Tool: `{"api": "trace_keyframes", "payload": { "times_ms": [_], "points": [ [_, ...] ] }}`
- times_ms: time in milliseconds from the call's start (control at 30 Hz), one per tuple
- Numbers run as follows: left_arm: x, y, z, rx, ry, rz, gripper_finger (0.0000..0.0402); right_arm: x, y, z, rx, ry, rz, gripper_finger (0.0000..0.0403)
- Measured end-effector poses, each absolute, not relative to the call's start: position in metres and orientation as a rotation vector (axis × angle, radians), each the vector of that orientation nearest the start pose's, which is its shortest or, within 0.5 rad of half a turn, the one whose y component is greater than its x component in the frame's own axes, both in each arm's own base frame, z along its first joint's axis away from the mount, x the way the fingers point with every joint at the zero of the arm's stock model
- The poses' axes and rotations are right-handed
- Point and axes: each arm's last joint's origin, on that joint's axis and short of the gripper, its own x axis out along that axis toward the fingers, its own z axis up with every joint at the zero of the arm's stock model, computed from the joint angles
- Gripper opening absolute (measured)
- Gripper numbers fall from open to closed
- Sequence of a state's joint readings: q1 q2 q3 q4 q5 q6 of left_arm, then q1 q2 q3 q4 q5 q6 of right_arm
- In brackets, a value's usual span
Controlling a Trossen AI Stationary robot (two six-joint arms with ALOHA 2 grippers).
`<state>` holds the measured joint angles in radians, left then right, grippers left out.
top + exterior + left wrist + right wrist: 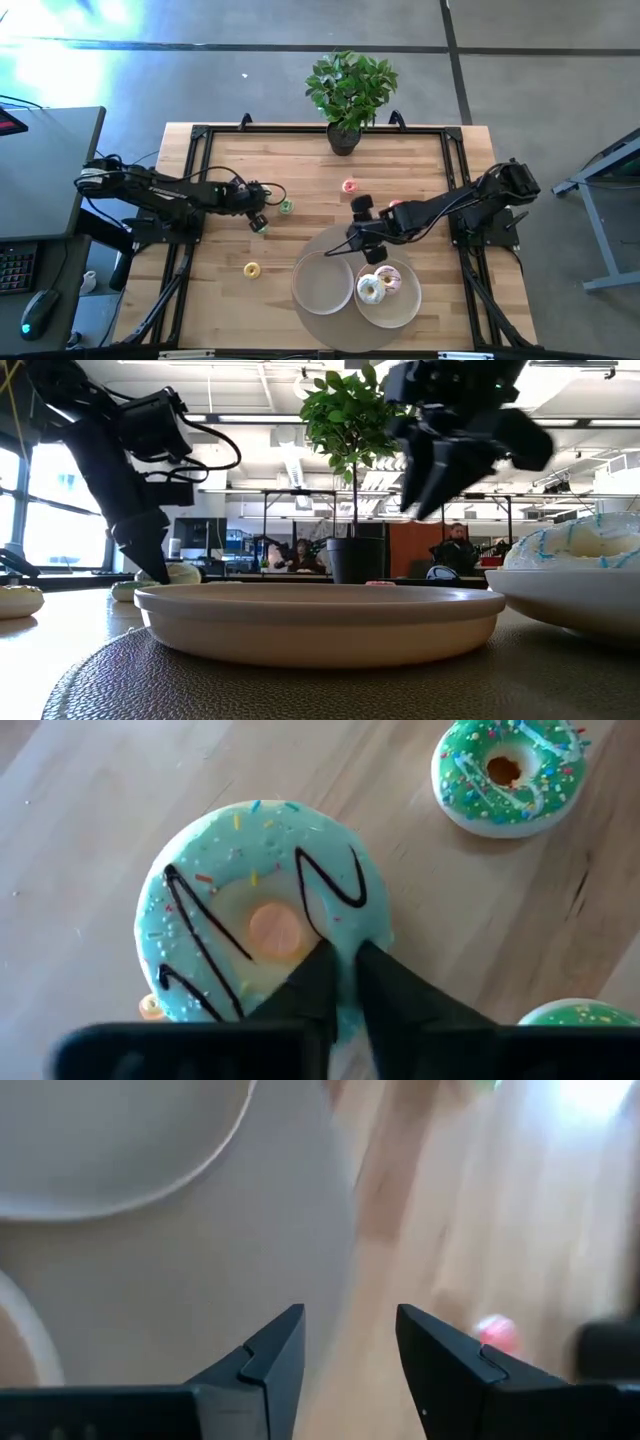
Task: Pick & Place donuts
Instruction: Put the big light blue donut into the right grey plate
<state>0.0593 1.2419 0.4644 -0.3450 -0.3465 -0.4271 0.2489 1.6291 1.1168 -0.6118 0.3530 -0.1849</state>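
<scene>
Left hand [340, 982] has its fingers pinched together over the rim of a mint-iced donut [262, 910] lying on the counter [300, 165]; the narrow bite risks slipping on lift. A small green donut [510, 772] lies near it. Right hand [348, 1342], fingers apart and empty, hangs above the round mat [325, 240] beside the empty bowl [322, 283]. The second bowl [400, 305] already holds two donuts; the right arm partly crowds the route there.

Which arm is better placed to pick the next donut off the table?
Left. The left gripper is down at the light-green donut, fingers closed at its rim. The right gripper hangs open and empty above the mat, near the bowls.
</scene>
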Motion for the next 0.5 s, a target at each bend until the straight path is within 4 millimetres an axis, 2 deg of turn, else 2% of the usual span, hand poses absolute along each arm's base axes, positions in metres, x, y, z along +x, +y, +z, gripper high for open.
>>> {"api": "trace_keyframes", "payload": {
  "times_ms": [100, 200, 367, 500],
  "points": [
    [0.196, 0.021, 0.144, -0.247, 0.979, 0.566, 0.0015, 0.32, 0.07, 0.218, -0.615, 0.999, 0.047, 0.0158],
    [0.208, 0.019, 0.169, -0.322, 0.879, 0.464, 0.0015, 0.327, 0.072, 0.223, -0.712, 0.914, 0.078, 0.0164],
    [0.228, 0.01, 0.209, -0.395, 0.766, 0.133, 0.0007, 0.339, 0.075, 0.234, -0.828, 0.743, 0.122, 0.0161],
    [0.239, -0.003, 0.234, -0.369, 0.656, -0.106, 0.0005, 0.346, 0.079, 0.242, -0.877, 0.623, 0.173, 0.0152]
  ]
}}
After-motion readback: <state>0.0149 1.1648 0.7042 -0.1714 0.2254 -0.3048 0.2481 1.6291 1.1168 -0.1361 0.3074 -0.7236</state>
